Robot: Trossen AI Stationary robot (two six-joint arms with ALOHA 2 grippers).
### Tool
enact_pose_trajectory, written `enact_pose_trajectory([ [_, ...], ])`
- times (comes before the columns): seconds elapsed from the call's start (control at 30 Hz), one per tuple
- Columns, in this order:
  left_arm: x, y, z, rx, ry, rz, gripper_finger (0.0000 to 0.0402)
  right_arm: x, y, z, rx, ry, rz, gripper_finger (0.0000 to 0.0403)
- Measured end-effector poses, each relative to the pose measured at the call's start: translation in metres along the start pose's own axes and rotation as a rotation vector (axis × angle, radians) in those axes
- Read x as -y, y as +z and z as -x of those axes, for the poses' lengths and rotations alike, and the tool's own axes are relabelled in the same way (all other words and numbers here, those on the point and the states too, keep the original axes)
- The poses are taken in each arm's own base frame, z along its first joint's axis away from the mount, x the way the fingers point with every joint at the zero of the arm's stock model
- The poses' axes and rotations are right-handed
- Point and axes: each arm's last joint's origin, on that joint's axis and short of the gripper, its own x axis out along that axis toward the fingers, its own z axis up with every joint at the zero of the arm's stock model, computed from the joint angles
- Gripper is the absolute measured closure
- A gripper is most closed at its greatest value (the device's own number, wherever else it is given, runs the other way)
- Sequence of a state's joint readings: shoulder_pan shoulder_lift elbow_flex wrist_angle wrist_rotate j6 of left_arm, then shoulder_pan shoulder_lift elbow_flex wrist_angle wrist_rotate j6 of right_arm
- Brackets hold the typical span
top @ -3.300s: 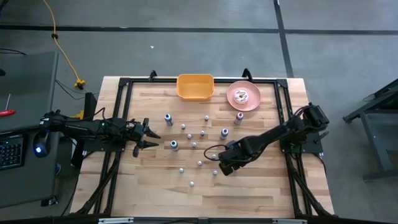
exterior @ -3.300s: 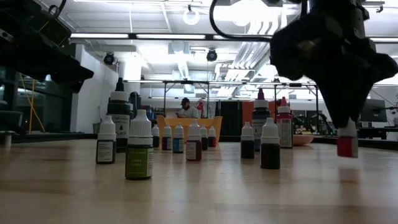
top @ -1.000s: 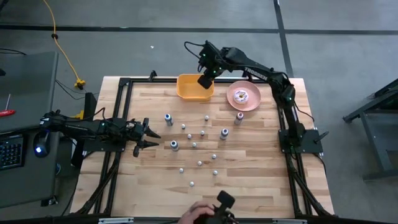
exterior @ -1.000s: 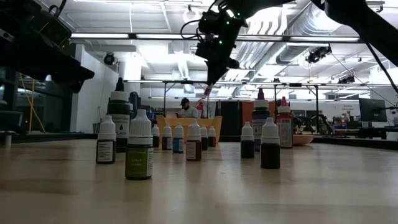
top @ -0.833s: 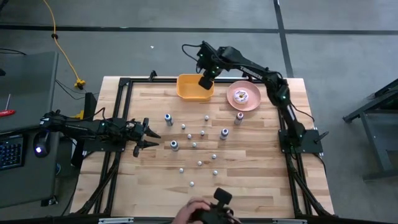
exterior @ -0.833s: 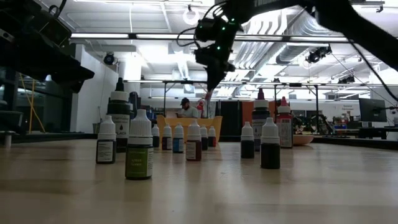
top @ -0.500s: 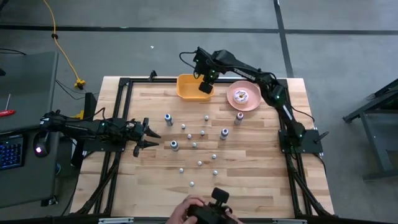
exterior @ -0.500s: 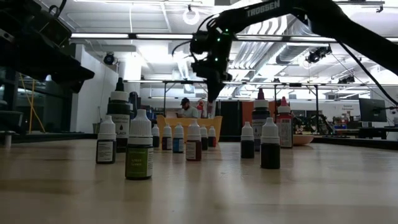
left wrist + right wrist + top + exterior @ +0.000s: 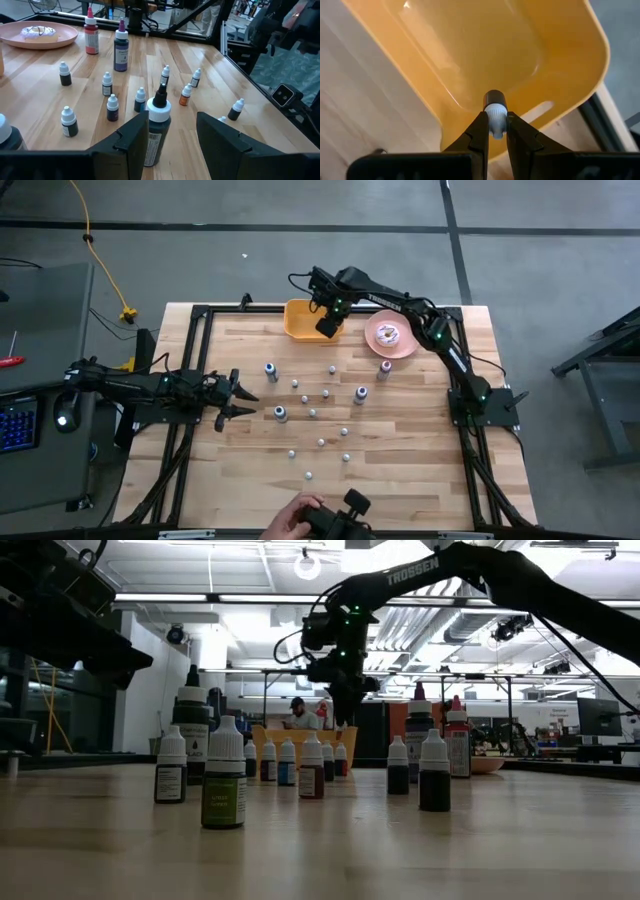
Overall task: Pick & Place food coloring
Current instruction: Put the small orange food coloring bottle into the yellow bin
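At the table's left edge, the left gripper [image 9: 240, 392] is parked with jaws apart; mid-table, small white-capped food-colouring bottles [image 9: 321, 442] are left standing; over the shallow yellow plastic bin [image 9: 300, 322], one white-capped bottle [image 9: 495, 115] is pinched by the right gripper [image 9: 326, 326], so placing is judged underway, and lowering and release are called for next.

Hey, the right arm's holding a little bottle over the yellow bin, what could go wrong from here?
1. The right gripper pinches the small white-capped bottle only at its cap, so it might slip early.
2. It hangs near the yellow plastic bin's front rim; a release here could clip the rim and land on the wooden table.
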State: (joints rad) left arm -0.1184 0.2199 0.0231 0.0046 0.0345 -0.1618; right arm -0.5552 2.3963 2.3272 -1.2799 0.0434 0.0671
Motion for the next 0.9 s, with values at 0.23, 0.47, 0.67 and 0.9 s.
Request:
enact_pose_trajectory([
  [0.23,0.000,0.000,0.000,0.000,0.000,0.000,0.0238,-0.001,-0.003,-0.008,-0.039,0.019,-0.100,0.0363],
  [0.47,0.000,0.000,0.000,0.000,0.001,0.000,0.0238,-0.008,-0.005,-0.017,-0.071,0.032,-0.139,0.0364],
  [0.67,0.000,0.000,0.000,0.000,0.001,0.000,0.0238,-0.008,-0.006,-0.017,-0.081,0.041,-0.180,0.0361],
  [0.9,0.000,0.000,0.000,0.000,0.001,0.000,0.0238,-0.008,-0.008,-0.026,-0.120,0.035,-0.199,0.0360],
])
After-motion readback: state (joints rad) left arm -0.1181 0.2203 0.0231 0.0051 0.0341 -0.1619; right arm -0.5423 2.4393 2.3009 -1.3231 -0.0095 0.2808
